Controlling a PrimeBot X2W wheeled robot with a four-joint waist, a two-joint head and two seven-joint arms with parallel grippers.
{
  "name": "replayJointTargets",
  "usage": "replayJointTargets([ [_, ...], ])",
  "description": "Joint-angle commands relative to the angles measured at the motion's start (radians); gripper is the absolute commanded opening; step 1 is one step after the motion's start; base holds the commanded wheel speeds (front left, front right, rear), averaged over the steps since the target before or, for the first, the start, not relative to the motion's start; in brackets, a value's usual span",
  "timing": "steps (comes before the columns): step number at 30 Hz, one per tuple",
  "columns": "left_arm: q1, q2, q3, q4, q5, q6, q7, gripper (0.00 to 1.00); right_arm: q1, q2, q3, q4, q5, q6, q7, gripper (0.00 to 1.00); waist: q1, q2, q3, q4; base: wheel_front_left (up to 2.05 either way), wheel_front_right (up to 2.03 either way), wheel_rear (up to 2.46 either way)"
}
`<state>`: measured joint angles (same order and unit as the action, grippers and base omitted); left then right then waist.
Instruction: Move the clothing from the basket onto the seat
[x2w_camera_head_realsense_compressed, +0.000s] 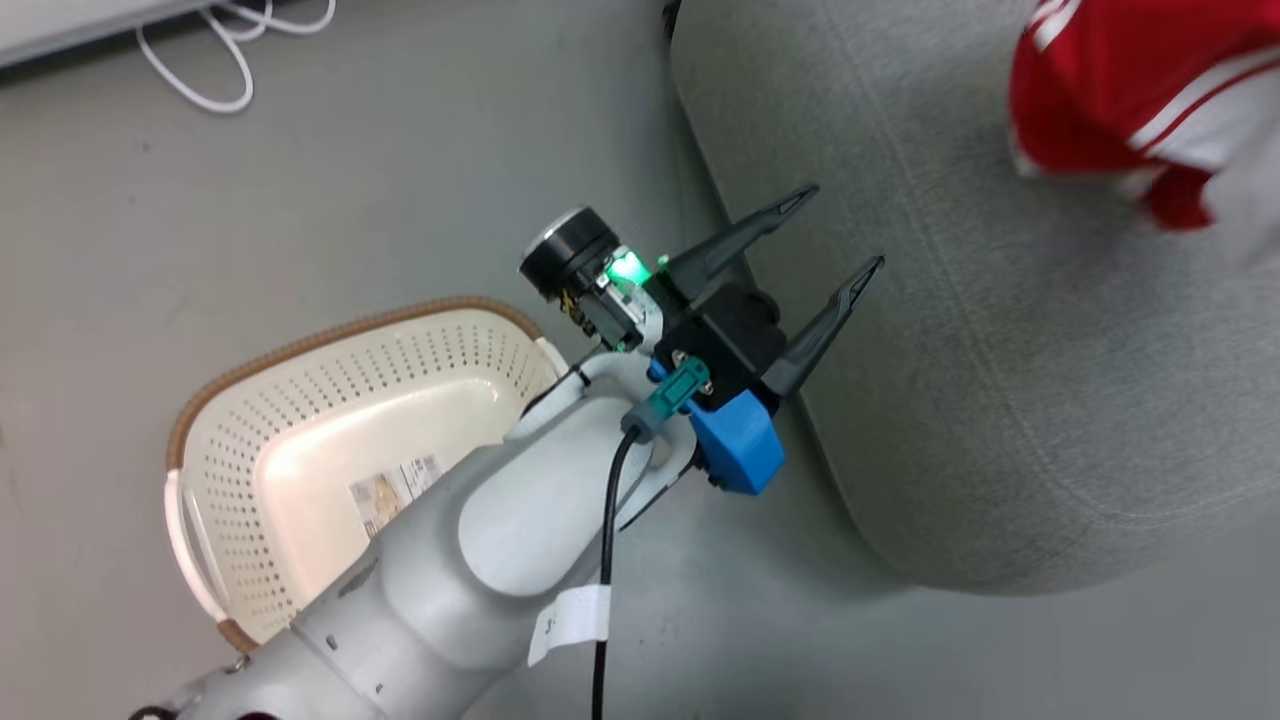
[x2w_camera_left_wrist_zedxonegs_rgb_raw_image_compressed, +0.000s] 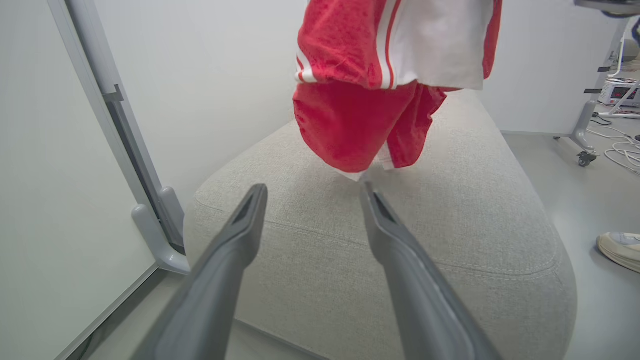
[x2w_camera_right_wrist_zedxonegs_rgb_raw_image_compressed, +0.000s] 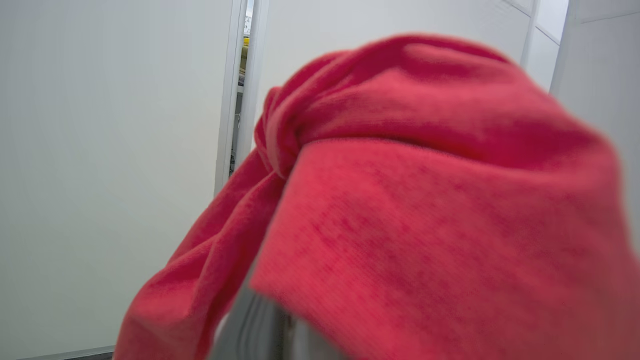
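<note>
The grey floor (x2w_camera_head_realsense_compressed: 400, 150) carries the seat (x2w_camera_head_realsense_compressed: 1000, 400) on the right and the basket (x2w_camera_head_realsense_compressed: 350, 325) on the near left, the two apart with a strip of floor between. The basket stands upright, a sticker (x2w_camera_head_realsense_compressed: 395, 492) on its bare bottom, partly behind the pale left forearm. The clothing (x2w_camera_head_realsense_compressed: 1100, 90) hangs bunched over the far right of the seat. In the left wrist view its lowest red fold sits close above the cushion, and whether it touches cannot be told. The left claw (x2w_camera_head_realsense_compressed: 845, 228) is spread wide and holds nothing. It reaches over the seat's left edge, with the clothing beyond its tips, farther and to the right, apart from them. In the right wrist view red cloth drapes over the right claw (x2w_camera_right_wrist_zedxonegs_rgb_raw_image_compressed: 270, 325), whose tips are pinching the cloth. A shoe (x2w_camera_left_wrist_zedxonegs_rgb_raw_image_compressed: 620, 250) rests on the floor beside the seat.
</note>
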<state>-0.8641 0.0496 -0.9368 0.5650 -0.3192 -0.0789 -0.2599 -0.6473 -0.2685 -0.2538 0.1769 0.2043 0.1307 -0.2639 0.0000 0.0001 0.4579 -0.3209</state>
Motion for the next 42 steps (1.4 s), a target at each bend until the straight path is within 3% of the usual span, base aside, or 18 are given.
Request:
replayJointTargets([
  [1,-0.036,0.002,-0.002,-0.004,0.013,0.005,0.003,1.0,-0.06,-0.03,-0.022,-0.001,0.001,0.0,-0.001,0.0,0.0,-0.0001,0.07,0.03,0.0,0.0,0.0],
  [7,-0.11,0.004,-0.015,-0.017,0.04,0.007,0.012,1.0,-0.203,-0.123,-0.112,0.04,-0.017,0.0,-0.001,0.0,0.0,-0.0001,0.186,0.073,0.0,0.0,0.0],
  [14,-0.166,0.007,-0.023,-0.025,0.057,0.015,0.016,1.0,-0.277,-0.175,-0.149,0.203,-0.024,0.0,-0.001,0.0,0.0,-0.0001,0.276,0.1,0.0,0.0,0.0],
  [22,-0.176,0.018,-0.029,-0.021,0.055,0.02,0.015,1.0,-0.285,-0.155,-0.093,0.439,-0.025,0.0,-0.001,0.0,0.0,-0.0001,0.31,0.106,0.0,0.0,0.0],
  [29,-0.178,0.03,-0.031,-0.015,0.048,0.021,0.014,1.0,-0.264,-0.138,-0.061,0.531,0.0,0.0,-0.001,0.0,0.0,-0.0001,0.307,0.101,0.0,0.0,0.0],
  [30,-0.175,0.033,-0.032,-0.014,0.046,0.023,0.013,1.0,-0.258,-0.137,-0.063,0.528,0.004,0.0,-0.001,0.28,0.0,-0.0001,0.304,0.098,0.0,0.0,0.0],
  [33,-0.166,0.035,-0.033,-0.012,0.042,0.025,0.012,1.0,-0.241,-0.125,-0.063,0.531,0.012,0.0,-0.001,0.28,0.0,-0.0001,0.293,0.094,0.0,0.0,0.0],
  [34,-0.16,0.036,-0.033,-0.01,0.04,0.026,0.012,1.0,-0.232,-0.122,-0.062,0.529,0.012,0.0,-0.001,1.0,0.0,-0.0001,0.287,0.092,0.0,0.0,0.0],
  [42,-0.099,0.04,-0.018,-0.005,0.007,0.044,0.0,1.0,-0.056,-0.072,-0.073,0.424,0.02,0.0,-0.001,1.0,0.0,-0.0001,0.175,0.075,0.0,0.0,0.0],
])
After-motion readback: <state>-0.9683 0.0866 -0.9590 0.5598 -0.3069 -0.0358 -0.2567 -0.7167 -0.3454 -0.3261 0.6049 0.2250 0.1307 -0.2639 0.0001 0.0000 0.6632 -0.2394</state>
